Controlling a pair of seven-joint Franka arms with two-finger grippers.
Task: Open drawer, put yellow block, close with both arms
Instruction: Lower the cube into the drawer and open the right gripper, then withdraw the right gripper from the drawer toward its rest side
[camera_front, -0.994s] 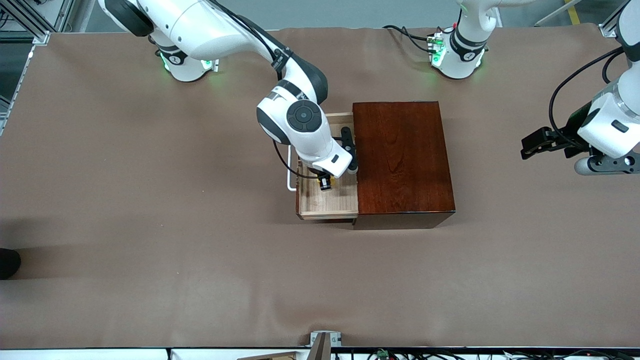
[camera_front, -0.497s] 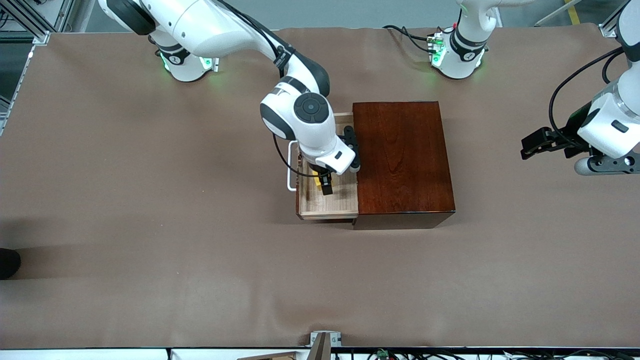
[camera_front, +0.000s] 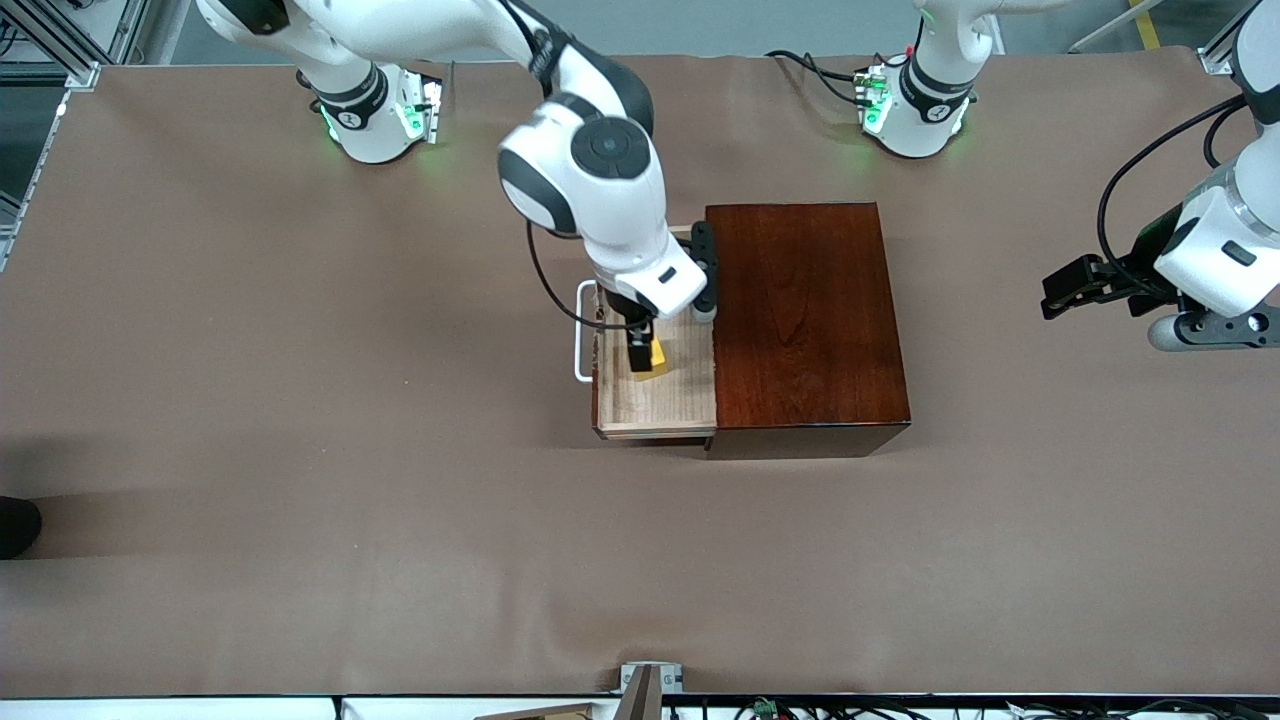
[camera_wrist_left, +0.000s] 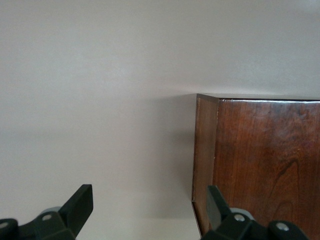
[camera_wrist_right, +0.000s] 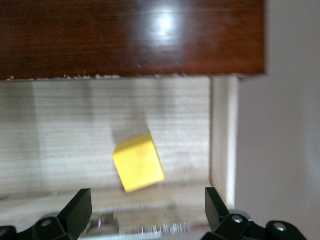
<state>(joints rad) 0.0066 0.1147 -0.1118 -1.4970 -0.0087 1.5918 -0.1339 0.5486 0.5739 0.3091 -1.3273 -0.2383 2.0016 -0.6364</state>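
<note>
The drawer (camera_front: 662, 402) stands pulled out of the dark reddish-brown box (camera_front: 805, 320) toward the right arm's end of the table, its white handle (camera_front: 579, 340) outermost. The yellow block (camera_front: 655, 358) lies loose on the drawer floor; the right wrist view shows it too (camera_wrist_right: 138, 162), tilted askew. My right gripper (camera_front: 639, 350) is open just above the drawer, over the block and apart from it (camera_wrist_right: 145, 210). My left gripper (camera_front: 1062, 293) is open and empty, held over the bare table at the left arm's end, where it waits; its wrist view (camera_wrist_left: 150, 210) shows the box's corner (camera_wrist_left: 265, 165).
The brown cloth-covered table (camera_front: 300, 500) spreads wide all round the box. The two arm bases (camera_front: 375, 120) (camera_front: 915, 110) stand along the edge farthest from the front camera. A small metal bracket (camera_front: 650, 680) sits at the nearest edge.
My right gripper has let go of the yellow block and risen out of the drawer. The block now lies on the drawer floor. The left arm has not moved.
</note>
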